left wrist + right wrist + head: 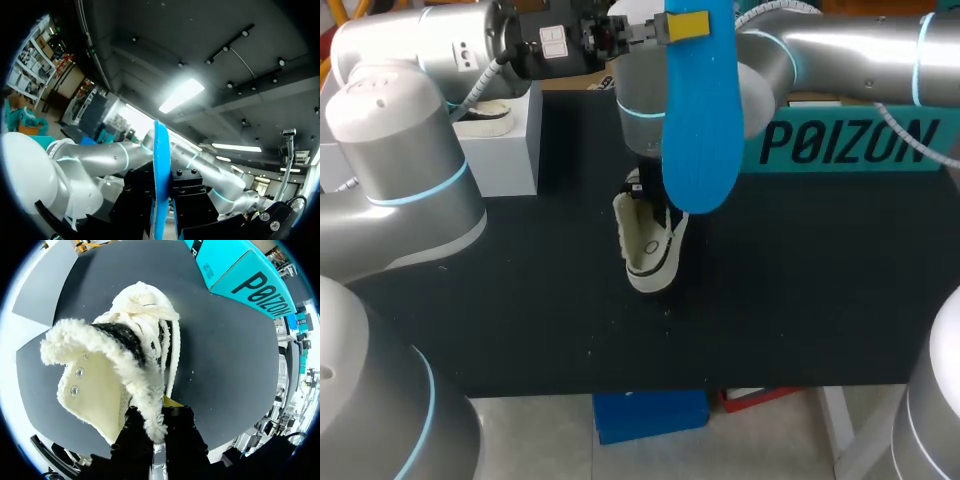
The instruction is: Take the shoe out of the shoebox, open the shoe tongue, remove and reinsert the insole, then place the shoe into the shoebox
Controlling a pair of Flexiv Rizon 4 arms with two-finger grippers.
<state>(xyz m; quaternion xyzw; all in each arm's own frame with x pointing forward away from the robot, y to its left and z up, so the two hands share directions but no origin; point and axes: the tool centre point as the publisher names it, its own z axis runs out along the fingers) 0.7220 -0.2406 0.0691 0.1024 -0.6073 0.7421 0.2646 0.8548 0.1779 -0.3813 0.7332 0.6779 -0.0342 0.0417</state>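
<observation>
Head view: cream hi-top shoe (pixel 648 245) w/ white fleece lining & cream inside sits mid-table. Right gripper (pixel 156 415) is clamped on its fleece collar edge. Blue insole (pixel 700 110) hangs upright in the air above it, left gripper (pixel 686 25) pinched on the upper end. The insole hides the shoe's far-right part. Grey shoebox (pixel 510 150) far left w/ second shoe (pixel 485 112) inside; teal box (pixel 850 148) far right. Shoe's long axis runs approx near–far, rounded pale end nearward; toe vs heel can't tell.
</observation>
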